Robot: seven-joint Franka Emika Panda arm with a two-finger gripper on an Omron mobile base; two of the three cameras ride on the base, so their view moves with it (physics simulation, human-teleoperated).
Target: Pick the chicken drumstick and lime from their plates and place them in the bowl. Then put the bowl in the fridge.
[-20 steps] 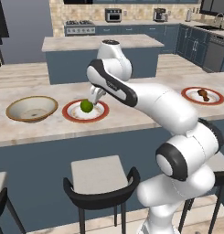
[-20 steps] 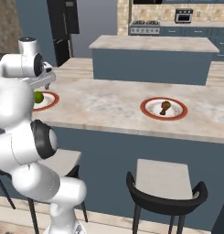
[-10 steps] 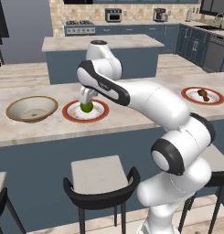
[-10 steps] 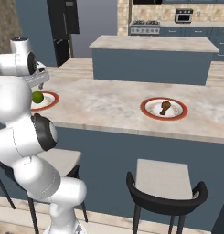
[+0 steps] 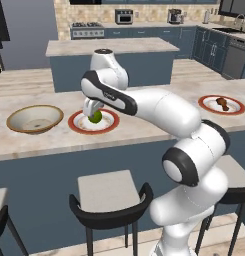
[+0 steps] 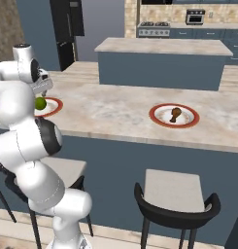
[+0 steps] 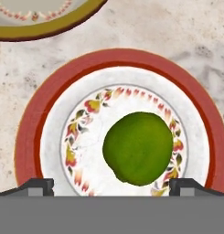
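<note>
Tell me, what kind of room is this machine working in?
It looks like a home kitchen, computer-rendered. A marble-topped counter has bar stools tucked under it, an island stands behind, and a stove sits along the back wall among blue cabinets. Plated food, a lime and a chicken drumstick, fits too.

Lime [image 7: 138, 148] – bright green, round, slightly dimpled skin; sits near centre of red-rimmed white plate [image 7: 31, 132] with floral ring. Same lime [image 5: 96, 116] on plate [image 5: 76, 122] on marble counter, just beside bowl.

Bowl [image 5: 35, 119] – wide, shallow, tan inside, darker brown rim; upright, nothing inside it; its rim [image 7: 45, 28] shows close to lime's plate, apart from it.

Chicken drumstick [image 6: 175, 115] – small, brown; lies on second red-rimmed plate [image 6: 159, 109], well apart from lime's plate [image 6: 54, 105] along same counter.

Fridge [image 6: 69, 29] – tall, dark, behind counter.
</note>
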